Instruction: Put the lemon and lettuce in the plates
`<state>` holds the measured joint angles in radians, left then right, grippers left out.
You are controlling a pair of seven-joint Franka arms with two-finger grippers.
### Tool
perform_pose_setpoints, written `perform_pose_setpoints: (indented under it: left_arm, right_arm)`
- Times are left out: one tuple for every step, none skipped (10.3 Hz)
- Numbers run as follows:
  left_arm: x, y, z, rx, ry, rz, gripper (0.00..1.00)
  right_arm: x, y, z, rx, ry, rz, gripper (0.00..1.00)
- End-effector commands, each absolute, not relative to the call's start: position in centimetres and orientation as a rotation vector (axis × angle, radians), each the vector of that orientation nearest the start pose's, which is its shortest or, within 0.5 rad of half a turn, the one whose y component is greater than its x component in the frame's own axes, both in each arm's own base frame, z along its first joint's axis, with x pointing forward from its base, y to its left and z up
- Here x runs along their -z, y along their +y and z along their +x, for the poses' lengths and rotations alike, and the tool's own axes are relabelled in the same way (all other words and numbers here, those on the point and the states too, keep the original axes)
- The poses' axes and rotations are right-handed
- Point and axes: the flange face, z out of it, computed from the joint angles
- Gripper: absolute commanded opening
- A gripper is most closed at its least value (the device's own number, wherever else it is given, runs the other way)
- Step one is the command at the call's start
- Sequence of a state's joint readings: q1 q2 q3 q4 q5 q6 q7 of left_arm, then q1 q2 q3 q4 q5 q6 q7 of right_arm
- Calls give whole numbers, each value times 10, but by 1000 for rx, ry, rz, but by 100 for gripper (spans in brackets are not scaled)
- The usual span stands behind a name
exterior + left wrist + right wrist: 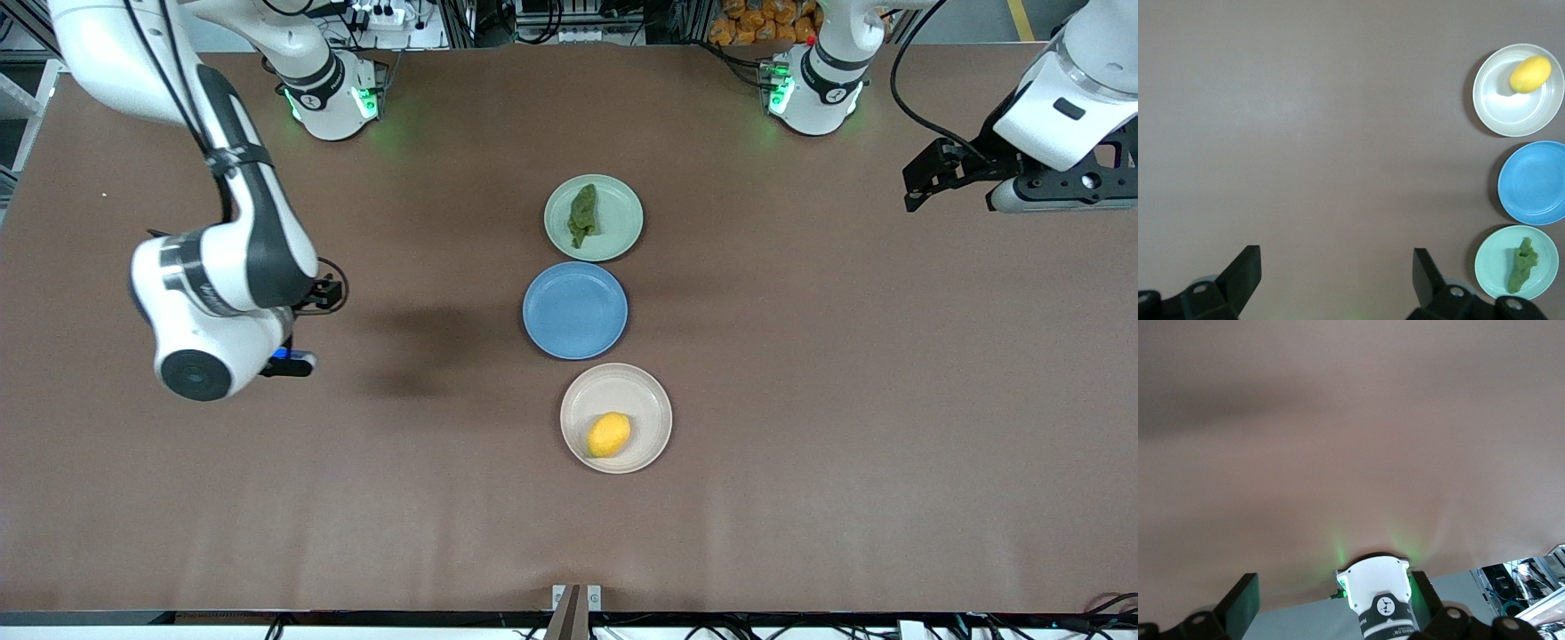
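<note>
The lemon (609,434) lies in the beige-cream plate (622,391), the plate nearest the front camera. The lettuce (583,214) lies in the pale mint green plate (622,213), the plate farthest from that camera. The left wrist view shows the lemon (1529,73) in the cream plate (1511,110) and the lettuce (1523,267) in the mint plate (1491,263). My left gripper (916,182) (1337,267) is open and empty, up over bare table toward the left arm's end. My right gripper (307,329) (1333,590) is open and empty, up over bare table toward the right arm's end.
An empty blue plate (575,311) (1533,182) sits between the two other plates. The right arm's base (329,89) (1378,587) and the left arm's base (813,89) stand at the table's back edge. The brown table (845,400) stretches to both sides of the plates.
</note>
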<state>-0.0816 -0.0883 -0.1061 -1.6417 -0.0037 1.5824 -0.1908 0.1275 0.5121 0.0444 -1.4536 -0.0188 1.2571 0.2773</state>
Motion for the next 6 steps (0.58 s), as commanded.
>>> perform_pose_setpoints:
  left_arm:
    - [-646,-102,528,26,27,-3152,100]
    - [-648,-102,528,31,27,-3152,100]
    - [-645,-101,531,23,27,-3145,100]
    - [-643,-102,532,19,29,-3141,100]
    - [-643,-101,532,19,29,-3143,100]
    - [-642,-102,532,16,31,-3144,100]
  right_arm:
    - [-423,91,590,-993,146,-3135,100]
    - [-446,88,586,-928,155,-3167,100]
    - [-466,86,583,-868,159,-3183,100]
    - [-486,84,580,-794,166,-3194,100]
    - [-509,79,579,-684,181,-3199,100]
    - [-525,73,576,-606,198,-3195,100]
